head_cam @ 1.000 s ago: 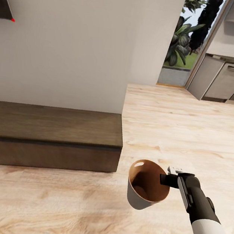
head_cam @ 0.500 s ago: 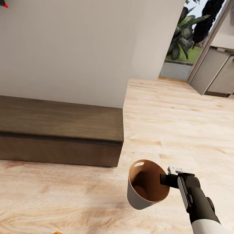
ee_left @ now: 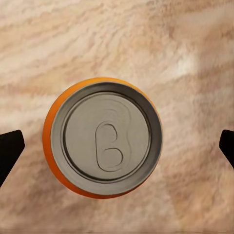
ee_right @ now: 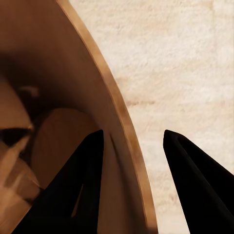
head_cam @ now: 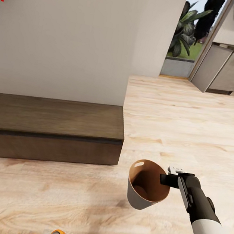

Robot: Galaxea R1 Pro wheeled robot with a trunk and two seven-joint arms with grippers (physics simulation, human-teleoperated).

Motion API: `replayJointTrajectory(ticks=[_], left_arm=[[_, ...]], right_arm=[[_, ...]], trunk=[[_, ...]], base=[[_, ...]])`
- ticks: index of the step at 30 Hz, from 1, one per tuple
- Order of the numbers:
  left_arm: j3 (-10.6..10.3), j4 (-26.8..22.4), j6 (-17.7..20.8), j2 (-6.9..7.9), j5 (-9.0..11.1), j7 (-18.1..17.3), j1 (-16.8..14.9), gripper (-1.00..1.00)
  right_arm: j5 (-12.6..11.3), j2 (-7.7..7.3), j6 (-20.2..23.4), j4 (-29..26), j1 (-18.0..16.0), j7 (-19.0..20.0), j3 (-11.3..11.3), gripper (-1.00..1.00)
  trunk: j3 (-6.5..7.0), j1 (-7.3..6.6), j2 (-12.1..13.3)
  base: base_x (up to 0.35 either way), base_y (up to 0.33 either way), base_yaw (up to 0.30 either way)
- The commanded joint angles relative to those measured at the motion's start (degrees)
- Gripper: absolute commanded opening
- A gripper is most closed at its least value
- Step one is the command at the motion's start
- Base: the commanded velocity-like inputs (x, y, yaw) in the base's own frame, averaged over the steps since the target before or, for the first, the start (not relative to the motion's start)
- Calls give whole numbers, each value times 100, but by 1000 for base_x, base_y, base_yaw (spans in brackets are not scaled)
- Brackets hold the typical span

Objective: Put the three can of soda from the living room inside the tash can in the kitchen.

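Note:
The tash can (head_cam: 137, 202), pale grey outside and copper-brown inside, hangs tilted above the wood floor. My right gripper (head_cam: 164, 179) is shut on its rim. In the right wrist view one dark finger lies inside the tash can's wall (ee_right: 58, 97) and the other outside it. A rounded shape lies at the bin's bottom; I cannot tell what it is. An orange can of soda (ee_left: 106, 137) with a silver-grey top sits centred in my left gripper (ee_left: 117, 148). Its fingertips (ee_left: 9, 151) stand wide apart, clear of the can. That can (head_cam: 59, 233) also peeks in at the head view's bottom edge.
A low dark wood bench (head_cam: 52, 122) runs along a plain white wall (head_cam: 70, 30) on the left. Light plank floor (head_cam: 191, 125) stretches ahead to a doorway with plants (head_cam: 185, 33) and grey kitchen cabinets (head_cam: 230, 70) at the far right.
The whole head view has shifted, so the camera moved: bench, wall and cabinets sit higher in the picture. The tash can keeps its place in my right gripper. More of the orange can shows.

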Motion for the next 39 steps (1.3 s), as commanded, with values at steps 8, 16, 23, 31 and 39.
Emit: replayJointTrajectory(ticks=[8, 16, 23, 31, 39], left_arm=[[0, -8, 0, 0, 5, 1, 4, 100], [0, -9, 1, 0, 5, 6, 6, 100], [8, -9, 0, -2, 5, 10, 6, 100], [9, -9, 8, -8, -9, 18, 0, 100], [3, -9, 4, -2, -5, 17, 0, 100]], right_arm=[[-92, 0, 8, -1, -3, -4, 1, -100], [-92, 0, 6, 0, -3, -4, -6, -100], [-91, 0, 7, -2, -3, -4, -6, -100], [-94, 0, 9, -1, -3, -4, 0, -100], [-100, 3, 6, 0, -3, -4, 8, -100]], trunk=[[0, -1, -1], [0, -1, -1], [0, -1, -1], [-178, 20, -11], [-178, 20, -11]], base=[[1, 0, 0], [114, 0, 0], [11, 0, 0], [1, 0, 0], [0, 0, 0]])
